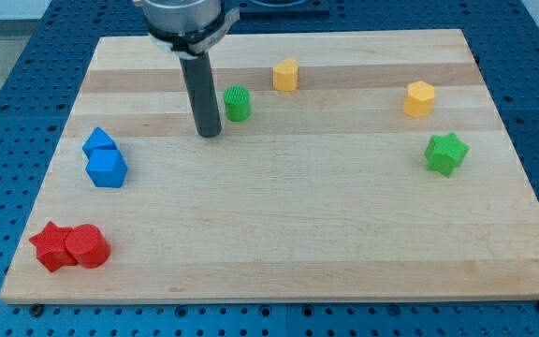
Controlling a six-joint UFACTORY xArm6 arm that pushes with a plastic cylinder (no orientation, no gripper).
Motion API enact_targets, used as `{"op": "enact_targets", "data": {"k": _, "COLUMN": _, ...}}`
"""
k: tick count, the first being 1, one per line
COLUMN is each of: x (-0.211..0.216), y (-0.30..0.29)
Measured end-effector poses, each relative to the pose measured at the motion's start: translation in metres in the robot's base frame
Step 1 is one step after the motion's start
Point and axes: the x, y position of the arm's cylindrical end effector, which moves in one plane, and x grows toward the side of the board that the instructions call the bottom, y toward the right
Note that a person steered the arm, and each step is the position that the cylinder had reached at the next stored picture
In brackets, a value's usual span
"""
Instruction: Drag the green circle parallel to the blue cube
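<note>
**tip beside the green cylinder, upper left of the board**

my tip (210,132) rests on the pale wooden board (279,243), at the end of a straight dark rod that comes down from the view's top. it has no jaws to open or close and it holds nothing. just to its right, slightly nearer the view's top, stands the small green ribbed cylinder (238,103), the task's green circle; a narrow gap seems to separate the two, though the angle makes it hard to be sure.

the blue plastic cube (107,168) sits near the board's left edge, lower in the view than the cylinder and well apart from it. a second blue block (99,142), with a peaked top, touches the cube on its upper side.

a yellow heart-shaped block (285,74) lies to the right of the green cylinder, near the top edge. a yellow hexagonal block (419,98) sits far to the right, and a green star-shaped block (445,153) lies just below it. in the bottom left corner a red star-shaped block (53,246) and a red cylinder (87,247) touch each other.
</note>
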Motion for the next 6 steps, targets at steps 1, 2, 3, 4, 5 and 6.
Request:
{"op": "enact_targets", "data": {"k": 1, "x": -0.01, "y": -0.002}}
{"op": "enact_targets", "data": {"k": 2, "x": -0.057, "y": -0.016}}
{"op": "enact_targets", "data": {"k": 3, "x": -0.125, "y": -0.015}}
{"op": "enact_targets", "data": {"k": 4, "x": -0.112, "y": -0.004}}
{"op": "enact_targets", "data": {"k": 5, "x": -0.076, "y": 0.026}}
{"op": "enact_targets", "data": {"k": 6, "x": -0.036, "y": 0.058}}
